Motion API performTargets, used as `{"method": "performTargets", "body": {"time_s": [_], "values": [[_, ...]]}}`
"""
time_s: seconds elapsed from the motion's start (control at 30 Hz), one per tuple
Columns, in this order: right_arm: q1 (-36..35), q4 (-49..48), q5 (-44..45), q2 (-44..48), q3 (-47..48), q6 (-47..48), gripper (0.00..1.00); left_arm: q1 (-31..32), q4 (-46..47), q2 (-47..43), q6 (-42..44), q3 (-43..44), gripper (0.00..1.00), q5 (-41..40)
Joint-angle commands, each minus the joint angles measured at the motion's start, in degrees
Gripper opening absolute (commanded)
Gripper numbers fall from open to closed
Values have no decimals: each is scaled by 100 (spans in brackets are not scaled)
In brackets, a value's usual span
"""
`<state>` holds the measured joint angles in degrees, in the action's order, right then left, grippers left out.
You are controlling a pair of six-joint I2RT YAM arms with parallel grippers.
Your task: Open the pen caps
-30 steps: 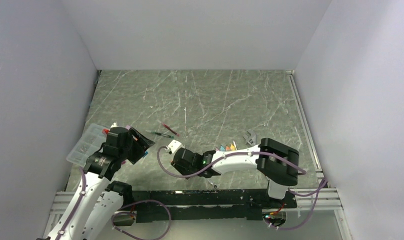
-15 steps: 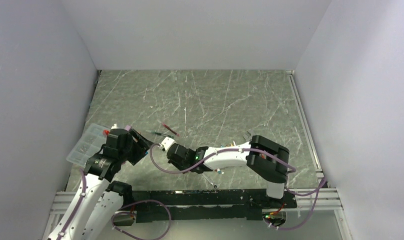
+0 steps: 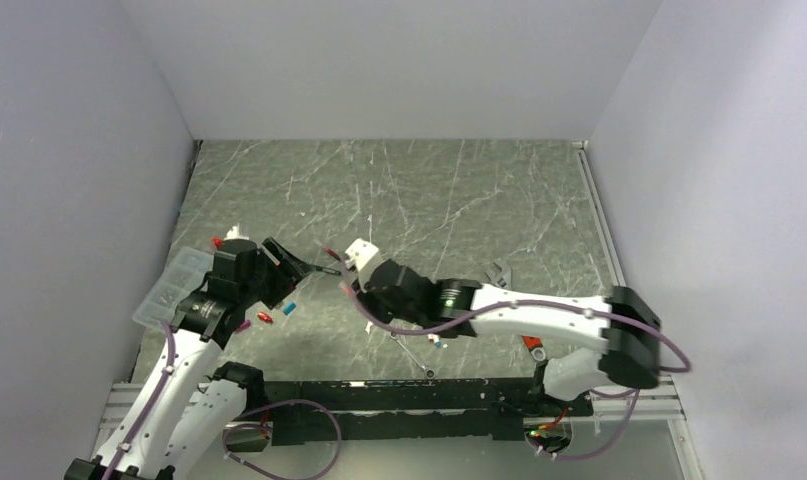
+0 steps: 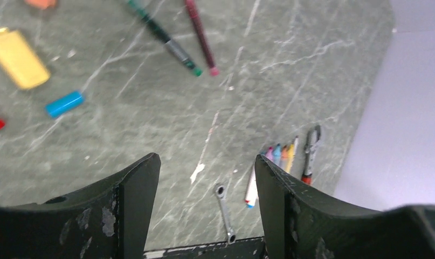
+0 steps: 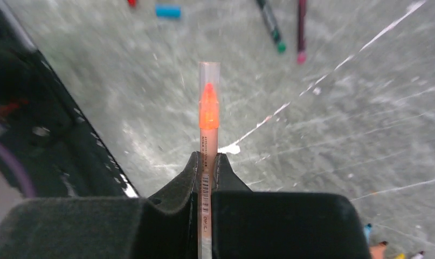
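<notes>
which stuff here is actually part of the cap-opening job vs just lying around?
Job:
- orange pen, clear cap on, held in right gripper
- green pen
- maroon pen
- pen bundle
- loose blue cap

Lying about:
- silver wrench
- red-handled tool
- clear plastic box

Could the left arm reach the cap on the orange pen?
Probably yes: the left gripper stands open near the right gripper, with nothing between it and the cap of the pen.
</notes>
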<state>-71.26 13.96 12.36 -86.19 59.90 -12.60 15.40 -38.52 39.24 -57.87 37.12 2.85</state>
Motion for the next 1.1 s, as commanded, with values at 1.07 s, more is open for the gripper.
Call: {"method": "performTargets", "body": {"time_s": [1.07], "values": [[1062,-4227,-1673,3321,-2740,-2651,0,1456,6324,1504,441,-6,64,3997]]}}
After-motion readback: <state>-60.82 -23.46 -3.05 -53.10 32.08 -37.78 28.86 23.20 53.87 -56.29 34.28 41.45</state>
